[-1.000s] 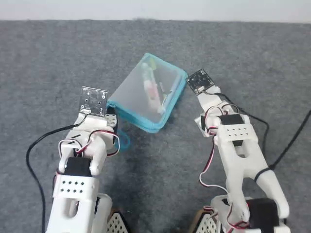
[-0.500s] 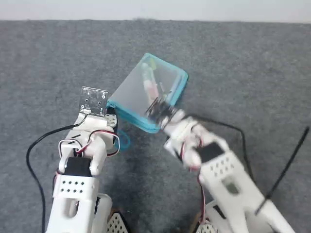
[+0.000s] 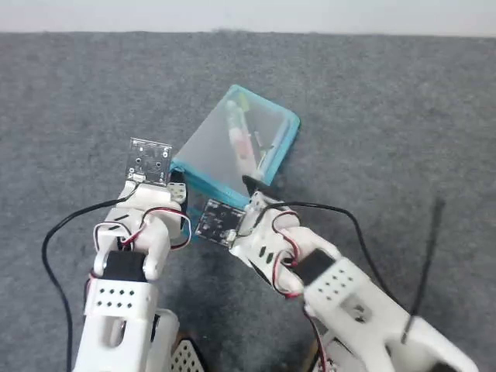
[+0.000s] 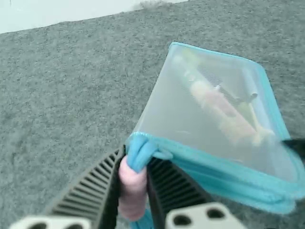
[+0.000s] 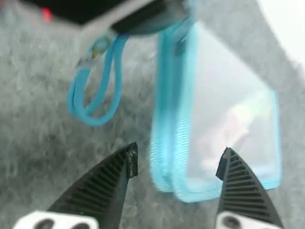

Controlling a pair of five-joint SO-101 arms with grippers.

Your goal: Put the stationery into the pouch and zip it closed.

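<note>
**As the right arm swings across, its fingers arrive at the pouch's near edge**

While the left gripper (image 4: 134,160) has kept its fingers clenched on the lower-left corner of the pouch (image 3: 236,151), the right arm has swept within a second from the pouch's right side to the lower middle of the high view. We now see the right gripper (image 5: 178,157) with its fingers spread apart and holding nothing, one over the grey table (image 3: 403,116) and the other over the pouch's clear face, astride its teal edge. The pouch has not shifted. It lies just above centre, with the stationery (image 3: 242,143) showing through it. A blue loop (image 5: 93,95) trails from the held corner. We judge the filling done and the zipping next. Whether that edge is already zipped, we cannot tell.
</note>
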